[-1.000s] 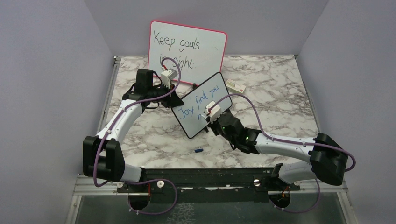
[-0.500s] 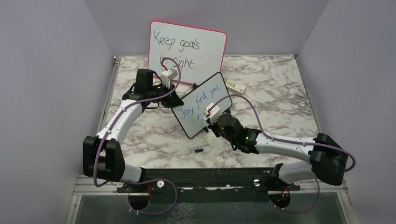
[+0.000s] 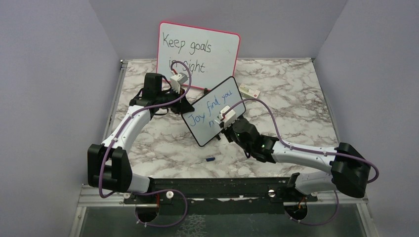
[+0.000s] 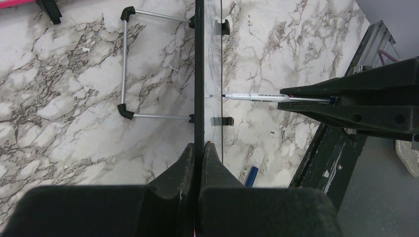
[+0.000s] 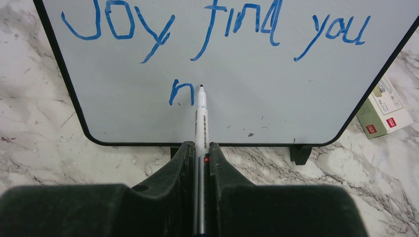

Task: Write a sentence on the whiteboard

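Observation:
The small black-framed whiteboard (image 3: pixel 225 91) stands tilted at mid-table; its face (image 5: pixel 276 94) fills the right wrist view. The sentence (image 5: pixel 212 24) reads "Joy find you" in blue, with a lone blue "n" (image 5: pixel 181 92) under it. My right gripper (image 5: pixel 200 146) is shut on a white marker (image 5: pixel 201 118), whose dark tip hovers just off the board, right of the "n". My left gripper (image 4: pixel 199 146) is shut on the board's thin black edge (image 4: pixel 199 74), seen edge-on. From that view the marker (image 4: pixel 267 97) points at the board's face at a right angle.
A larger pink-framed whiteboard (image 3: pixel 197 52) with black writing leans at the back wall. A small green-and-white box (image 3: pixel 249 91) lies right of the small board. A blue cap (image 3: pixel 210 159) lies on the marble near the front. The board's wire stand (image 4: pixel 123 64) sticks out behind it.
My right gripper has shifted slightly with the marker, a little right along the board. The left arm and the whiteboard have stayed still.

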Controlling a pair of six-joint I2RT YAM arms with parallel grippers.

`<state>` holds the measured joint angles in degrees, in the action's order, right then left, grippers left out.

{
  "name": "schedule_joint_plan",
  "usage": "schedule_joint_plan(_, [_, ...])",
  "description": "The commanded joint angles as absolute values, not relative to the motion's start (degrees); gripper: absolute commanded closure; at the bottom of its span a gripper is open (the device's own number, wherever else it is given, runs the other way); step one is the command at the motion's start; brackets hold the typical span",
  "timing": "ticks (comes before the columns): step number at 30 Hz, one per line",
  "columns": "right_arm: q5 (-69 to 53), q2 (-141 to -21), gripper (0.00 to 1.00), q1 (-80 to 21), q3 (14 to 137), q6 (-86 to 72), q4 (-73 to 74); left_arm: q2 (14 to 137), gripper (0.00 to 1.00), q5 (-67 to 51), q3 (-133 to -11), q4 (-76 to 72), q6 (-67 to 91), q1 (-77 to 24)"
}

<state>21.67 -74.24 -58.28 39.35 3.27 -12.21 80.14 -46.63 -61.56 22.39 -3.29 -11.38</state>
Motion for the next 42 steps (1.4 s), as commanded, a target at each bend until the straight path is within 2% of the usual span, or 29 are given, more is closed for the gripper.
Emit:
schedule_joint_plan(1, [23.51,-74.41,1.00,-57.93,40.78,3.52,-15.08,79.99,1.00,-43.07,-60.65,24.87,-6.81,-11.95])
schedule_joint_plan(17, [23.62,-76.13,1.00,-57.24,40.87,2.74,-14.94,80.08,1.00,-43.05,-60.64,24.87,-6.78,-11.95])
schedule_joint_plan(42, [17.45,-75.55,1.00,-57.13,40.02,2.53,-10.52,80.03,1.00,-43.07,-60.73,24.96,-6.77,-11.95])
